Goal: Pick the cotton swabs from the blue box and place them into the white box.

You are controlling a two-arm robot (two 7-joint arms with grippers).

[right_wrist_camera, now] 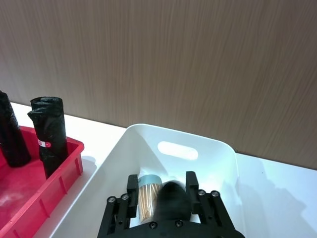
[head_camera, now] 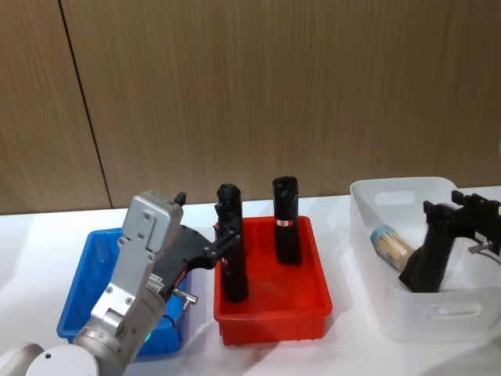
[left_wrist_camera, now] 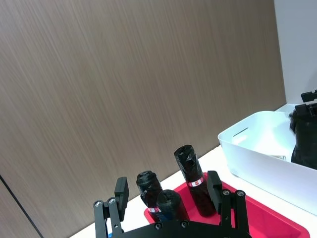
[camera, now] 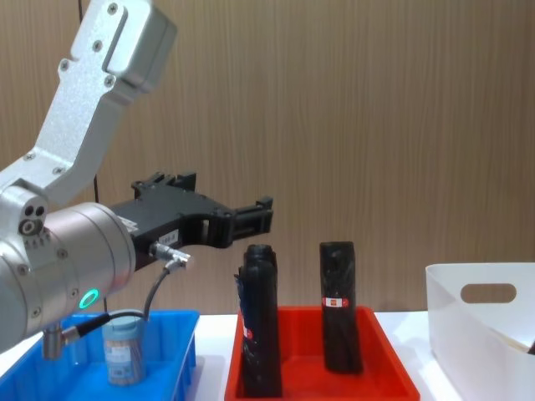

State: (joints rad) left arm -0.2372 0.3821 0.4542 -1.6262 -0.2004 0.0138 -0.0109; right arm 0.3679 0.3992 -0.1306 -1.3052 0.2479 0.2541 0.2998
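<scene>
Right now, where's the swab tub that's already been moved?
The swab tub lies on its side in the white box at the robot's right, just left of the right gripper, with the red bin next door.

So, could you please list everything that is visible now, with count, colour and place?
cotton swabs: two tubs, clear with grey-blue lids; one upright in the blue box, one lying in the white box
blue box: one, blue, left on the table
red bin: one, red, middle
black rolls: four, black, three upright in the red bin, one in the white box
white box: one, white, right
table: one, white
wall: brown wood panels, behind
left tool: black, open, raised above the blue box, pointing towards the red bin
right tool: black, open, down inside the white box, a black roll between its fingers
</scene>
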